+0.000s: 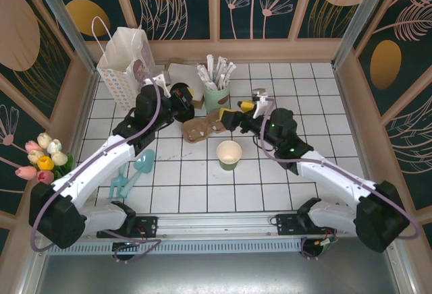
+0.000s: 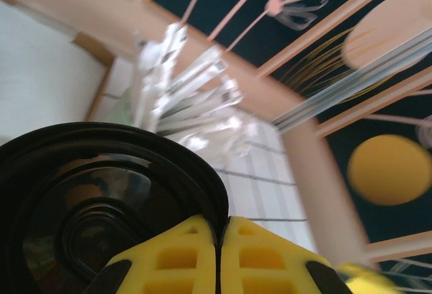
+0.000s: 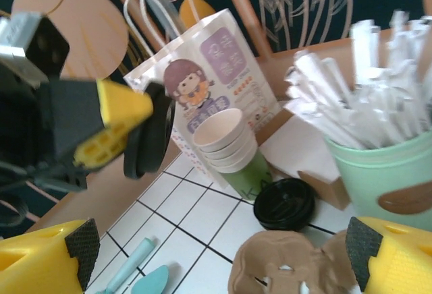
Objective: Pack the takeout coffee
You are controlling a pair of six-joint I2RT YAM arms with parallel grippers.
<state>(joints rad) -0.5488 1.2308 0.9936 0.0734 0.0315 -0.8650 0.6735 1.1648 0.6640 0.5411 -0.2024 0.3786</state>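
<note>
White square tiles cover the table, walled by dark green panels with peach floral motifs.

Takeout coffee cup (image 1: 229,154): small, dark green outside, cream inside, upright on the tiles with its mouth open.

Black lid (image 2: 101,206): round, glossy plastic with a raised rim and concentric recessed rings, held on edge.

My left gripper (image 2: 219,226): yellow fingers pressed together, clamped on the lid's rim. It is near the pale green cup of wrapped sticks (image 1: 217,92), at that cup's 9 o'clock.

My right gripper (image 3: 219,250): jaws wide apart, holding nothing. The brown cardboard carrier (image 3: 283,274) lies ahead between its fingers.

In the top view the cup stands near my right gripper at its 6 o'clock, and between 4 and 5 o'clock from my left gripper, apart from both.

A second black lid (image 3: 283,203) lies flat on the tiles beside a stack of cups (image 3: 226,139), before the printed paper bag (image 3: 216,58).
</note>
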